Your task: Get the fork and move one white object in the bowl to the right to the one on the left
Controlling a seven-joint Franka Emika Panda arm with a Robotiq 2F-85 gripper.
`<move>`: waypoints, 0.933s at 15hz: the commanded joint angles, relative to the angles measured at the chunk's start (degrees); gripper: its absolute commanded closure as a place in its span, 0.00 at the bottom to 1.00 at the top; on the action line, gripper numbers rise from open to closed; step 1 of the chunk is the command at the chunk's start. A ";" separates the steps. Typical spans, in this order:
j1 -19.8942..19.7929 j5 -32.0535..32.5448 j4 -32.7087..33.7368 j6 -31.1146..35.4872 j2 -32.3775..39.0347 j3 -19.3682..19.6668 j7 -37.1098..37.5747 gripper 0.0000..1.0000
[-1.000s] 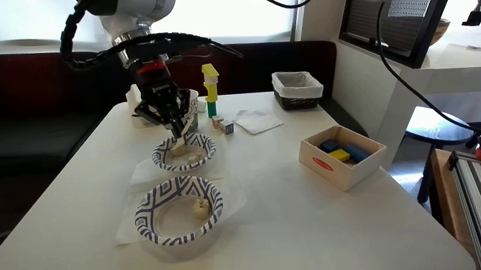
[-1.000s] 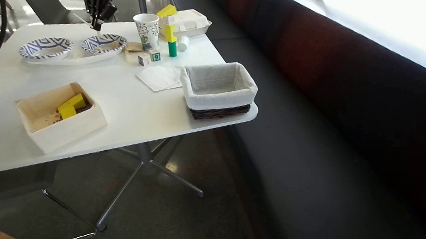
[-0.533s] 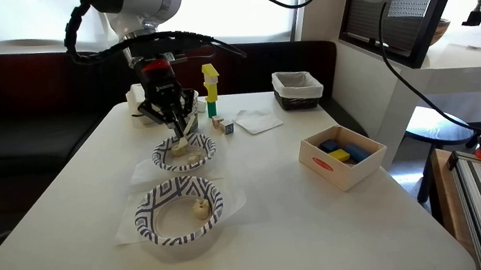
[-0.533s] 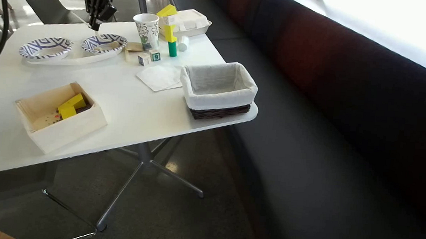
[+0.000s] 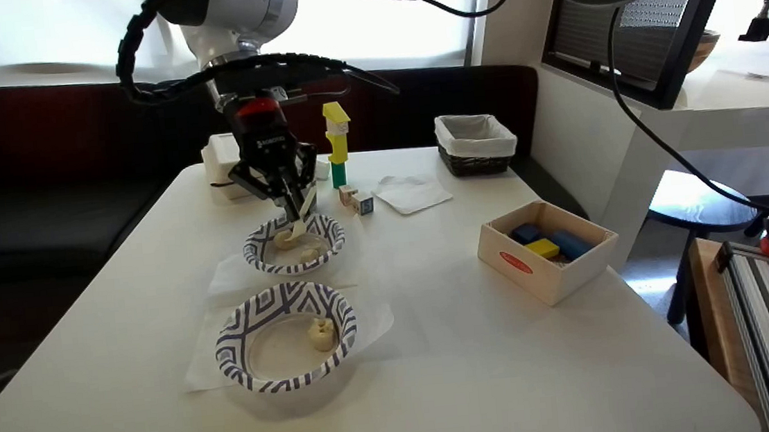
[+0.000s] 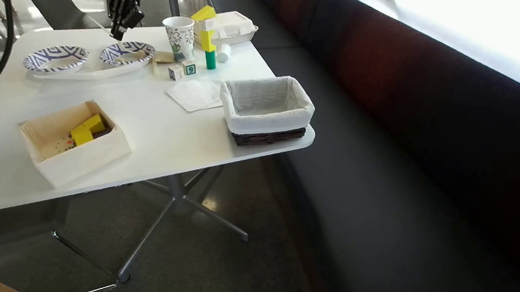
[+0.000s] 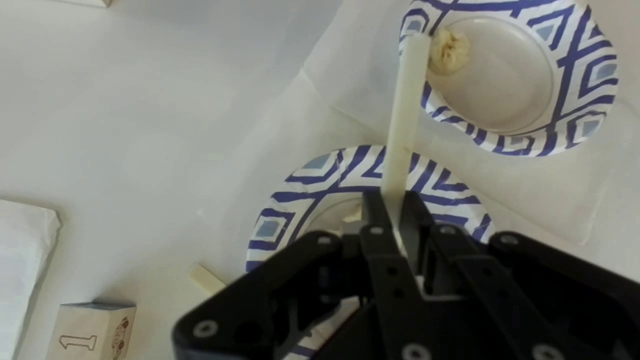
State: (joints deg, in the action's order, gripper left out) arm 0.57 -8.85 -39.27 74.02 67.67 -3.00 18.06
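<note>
Dark bench seating (image 6: 399, 188) runs along a white worktop (image 5: 452, 356). Seen in an exterior view, the farther bowl (image 5: 258, 259) shows 2 off-white pieces (image 5: 283, 240), and the nearer bowl (image 5: 232, 347) shows 1 off-white lump (image 5: 322, 335). Above the farther bowl hangs the gripper (image 7: 394, 204), its jaws drawn tight together on the white fork (image 7: 404, 110). The fork slants, its upper end sticking out past the gripper, its lower end down in the farther bowl near an off-white piece; I cannot tell whether they touch. Elsewhere on the worktop are a paper cup (image 6: 180, 39), a block tower (image 6: 208, 41), 2 cubes (image 6: 176, 71), a napkin (image 5: 414, 194), a cloth-lined basket (image 6: 266, 126) and a wooden box (image 5: 536, 283) with blocks (image 5: 543, 249) inside.
</note>
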 commanded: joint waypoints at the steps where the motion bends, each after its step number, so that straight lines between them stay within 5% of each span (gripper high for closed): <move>1: -0.57 -1.01 1.41 0.44 1.74 -0.45 0.74 0.97; 14: 0.26 1.23 0.95 11.46 2.60 0.85 -0.26 0.97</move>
State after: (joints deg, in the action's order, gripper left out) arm 0.35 -8.29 -39.27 83.06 69.06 -2.61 18.02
